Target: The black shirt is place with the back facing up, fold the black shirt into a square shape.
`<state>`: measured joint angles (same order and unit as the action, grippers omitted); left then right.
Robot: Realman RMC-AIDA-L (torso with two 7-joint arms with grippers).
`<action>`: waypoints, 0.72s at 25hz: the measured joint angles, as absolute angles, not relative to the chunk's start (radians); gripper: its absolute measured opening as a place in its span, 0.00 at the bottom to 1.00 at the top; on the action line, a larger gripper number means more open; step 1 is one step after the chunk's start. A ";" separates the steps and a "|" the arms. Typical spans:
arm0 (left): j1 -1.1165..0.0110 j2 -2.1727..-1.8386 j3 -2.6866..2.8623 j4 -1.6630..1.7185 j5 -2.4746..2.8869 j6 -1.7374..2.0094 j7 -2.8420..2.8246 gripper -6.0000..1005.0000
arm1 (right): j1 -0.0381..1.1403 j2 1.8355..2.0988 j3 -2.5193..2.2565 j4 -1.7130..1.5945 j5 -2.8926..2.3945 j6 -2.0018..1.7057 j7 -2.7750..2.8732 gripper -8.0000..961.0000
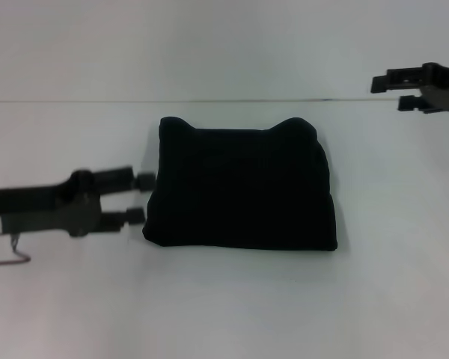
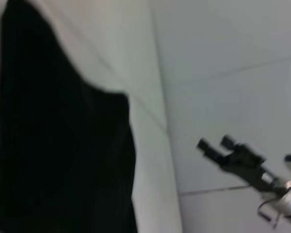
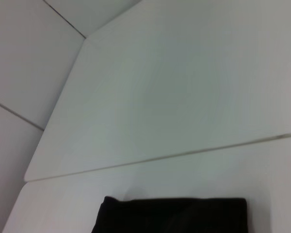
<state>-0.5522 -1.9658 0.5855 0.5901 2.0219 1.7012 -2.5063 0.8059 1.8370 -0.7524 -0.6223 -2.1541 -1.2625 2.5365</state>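
The black shirt lies folded into a roughly square block in the middle of the white table. It also shows in the left wrist view and in the right wrist view. No lettering shows on it. My left gripper is open, its two fingers pointing at the shirt's left edge and just beside it, holding nothing. My right gripper is raised at the far right, away from the shirt, fingers apart and empty. It also shows in the left wrist view.
The white table extends around the shirt. Its far edge meets another white tabletop behind the shirt.
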 joint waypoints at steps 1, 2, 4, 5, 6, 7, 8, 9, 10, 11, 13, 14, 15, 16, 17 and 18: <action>-0.548 -1.966 0.585 0.590 2.041 1.703 -2.516 0.91 | 0.805 1.829 -0.751 -0.626 -2.154 -1.273 2.544 0.75; -0.545 -1.967 0.585 0.590 2.063 1.701 -2.527 0.90 | 0.804 1.823 -0.749 -0.631 -2.154 -1.285 2.548 0.76; -0.541 -1.974 0.586 0.583 2.104 1.690 -2.540 0.90 | 0.802 1.817 -0.743 -0.641 -2.154 -1.305 2.553 0.80; -0.541 -1.976 0.587 0.576 2.112 1.681 -2.540 0.86 | 0.802 1.816 -0.741 -0.644 -2.154 -1.312 2.554 0.82; -0.541 -1.981 0.589 0.560 2.121 1.650 -2.535 0.81 | 0.802 1.816 -0.740 -0.645 -2.154 -1.314 2.554 0.84; -0.541 -1.983 0.592 0.553 2.122 1.627 -2.530 0.77 | 0.802 1.816 -0.740 -0.645 -2.154 -1.315 2.554 0.86; -0.541 -1.986 0.596 0.548 2.123 1.606 -2.525 0.73 | 0.801 1.816 -0.740 -0.645 -2.154 -1.314 2.554 0.88; -0.543 -1.991 0.603 0.542 2.123 1.576 -2.518 0.69 | 0.801 1.816 -0.739 -0.644 -2.154 -1.313 2.554 0.90; -0.545 -1.997 0.610 0.534 2.123 1.538 -2.508 0.66 | 0.801 1.817 -0.739 -0.642 -2.154 -1.312 2.553 0.92; -0.549 -2.002 0.615 0.524 2.123 1.502 -2.494 0.64 | 0.801 1.817 -0.739 -0.640 -2.154 -1.311 2.552 0.94; -0.557 -2.012 0.619 0.511 2.123 1.452 -2.464 0.59 | 0.801 1.817 -0.739 -0.638 -2.154 -1.308 2.551 0.94; -0.563 -2.016 0.619 0.507 2.123 1.430 -2.449 0.56 | 0.801 1.817 -0.738 -0.638 -2.154 -1.308 2.551 0.94; -0.567 -2.018 0.619 0.505 2.123 1.408 -2.433 0.54 | 0.801 1.817 -0.736 -0.637 -2.154 -1.307 2.551 0.94; -0.572 -2.019 0.620 0.502 2.123 1.387 -2.410 0.54 | 0.801 1.817 -0.733 -0.637 -2.154 -1.307 2.551 0.94; -0.576 -2.020 0.621 0.498 2.123 1.367 -2.385 0.54 | 0.801 1.817 -0.731 -0.636 -2.154 -1.307 2.551 0.94; -0.577 -2.021 0.621 0.494 2.121 1.354 -2.356 0.54 | 0.801 1.818 -0.729 -0.636 -2.154 -1.307 2.550 0.94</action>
